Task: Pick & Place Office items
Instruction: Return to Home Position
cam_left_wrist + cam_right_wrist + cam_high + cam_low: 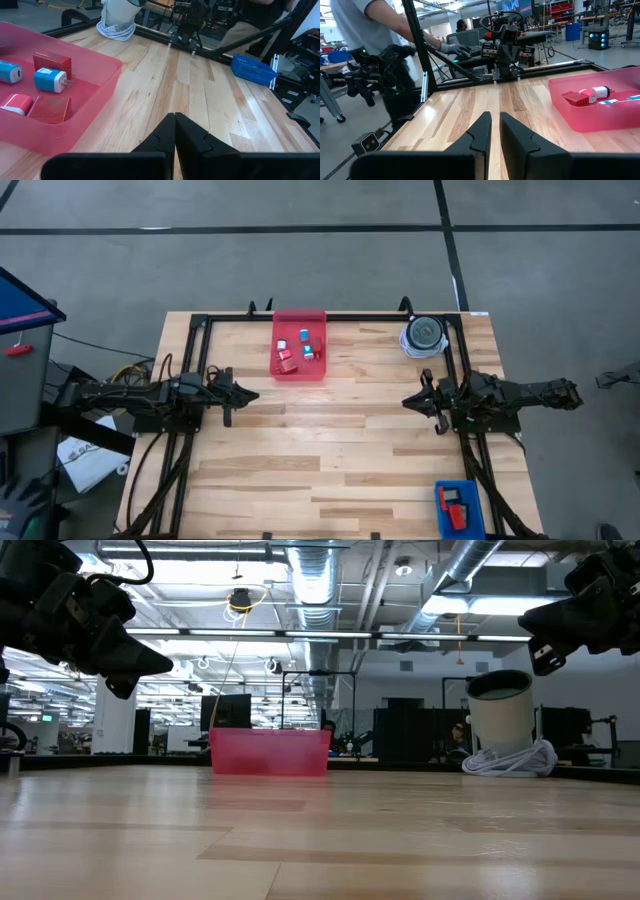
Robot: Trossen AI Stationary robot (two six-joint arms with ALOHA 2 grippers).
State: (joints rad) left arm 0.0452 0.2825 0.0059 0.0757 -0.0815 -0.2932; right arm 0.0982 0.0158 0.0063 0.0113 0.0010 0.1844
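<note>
Both empty, my left gripper (175,116) pinched shut and my right gripper (495,116) a sliver apart, the office items (287,360) lie in the red bin (300,318) and corner blue bin (440,498), which a careless homing swing could clip

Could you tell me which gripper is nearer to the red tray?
Left. The left gripper hovers off a corner of the red tray; the right gripper is farther away, on the tray's other side.

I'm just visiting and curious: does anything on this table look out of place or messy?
Only mildly: the blue bin sits alone at a corner of the table on the right arm's side, close to the edge, far from the red bin. Nothing looks spilled. The left gripper and right gripper hover empty.
</note>
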